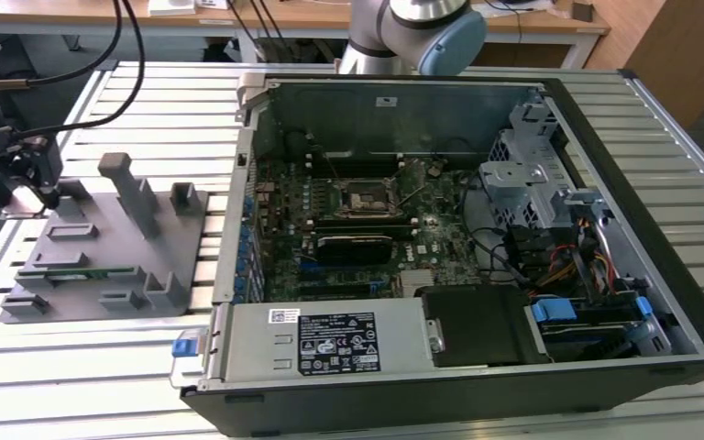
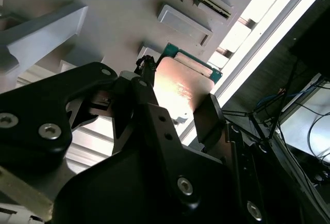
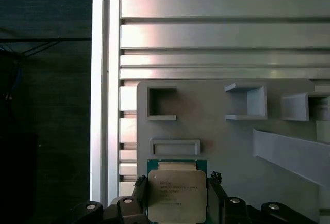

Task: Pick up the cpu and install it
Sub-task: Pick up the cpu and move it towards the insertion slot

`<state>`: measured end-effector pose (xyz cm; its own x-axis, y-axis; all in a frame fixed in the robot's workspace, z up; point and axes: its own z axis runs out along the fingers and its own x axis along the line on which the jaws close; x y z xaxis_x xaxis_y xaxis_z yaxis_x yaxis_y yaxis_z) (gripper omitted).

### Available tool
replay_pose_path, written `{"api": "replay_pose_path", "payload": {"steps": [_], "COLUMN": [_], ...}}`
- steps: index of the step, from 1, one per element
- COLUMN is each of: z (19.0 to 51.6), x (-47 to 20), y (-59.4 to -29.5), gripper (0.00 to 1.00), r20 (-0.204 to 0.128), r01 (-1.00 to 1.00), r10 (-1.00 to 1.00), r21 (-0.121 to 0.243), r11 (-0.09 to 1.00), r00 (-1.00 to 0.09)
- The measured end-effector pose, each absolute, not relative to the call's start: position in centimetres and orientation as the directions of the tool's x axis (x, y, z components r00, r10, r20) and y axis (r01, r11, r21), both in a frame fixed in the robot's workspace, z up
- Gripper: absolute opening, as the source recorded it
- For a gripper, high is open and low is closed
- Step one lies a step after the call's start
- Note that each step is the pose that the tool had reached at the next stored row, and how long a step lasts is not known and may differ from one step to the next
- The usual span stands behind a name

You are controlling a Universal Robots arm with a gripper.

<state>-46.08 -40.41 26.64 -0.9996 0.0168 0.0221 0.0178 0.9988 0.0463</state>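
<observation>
gripper holding the cpu above the holder plate

in the first wrist view the gripper [image 3: 176,182] straddles the cpu [image 3: 177,198], which is held flat, metal top up, above the grey holder plate [image 3: 227,146]. the gripper is clamped on it. the open computer case [image 1: 450,229] sits well apart on the desk [image 1: 95,367], socket [image 1: 362,197] facing up

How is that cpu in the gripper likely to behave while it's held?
The cpu looks flat and rigid, so it probably won't flex. Its shiny metal top suggests it may slip easily. The thin green edge hints it could be fragile if squeezed hard.
</observation>
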Motion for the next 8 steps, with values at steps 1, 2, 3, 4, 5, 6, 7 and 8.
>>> {"api": "replay_pose_path", "payload": {"steps": [1,2,3,4,5,6,7,8], "z": [26.75,26.86,26.97,27.08,27.20,27.28,27.35,27.45], "x": [-46.08,-46.08,-46.08,-46.08,-46.08,-46.08,-46.08,-46.08], "y": [-40.41,-40.41,-40.41,-40.41,-40.41,-40.41,-40.41,-40.41], "gripper": [0.54,0.54,0.54,0.54,0.54,0.54,0.54,0.54], "r20": [0.022,0.022,0.022,0.022,0.022,0.022,0.022,0.022], "r01": [0.018,0.018,0.018,0.018,0.018,0.018,0.018,0.018], "r10": [0.017,0.017,0.017,0.017,0.017,0.017,0.017,0.017], "r21": [0.046,0.046,0.046,0.046,0.046,0.046,0.046,0.046], "r11": [0.999,0.999,0.999,0.999,0.999,0.999,0.999,0.999], "r00": [-1.000,-1.000,-1.000,-1.000,-1.000,-1.000,-1.000,-1.000]}}
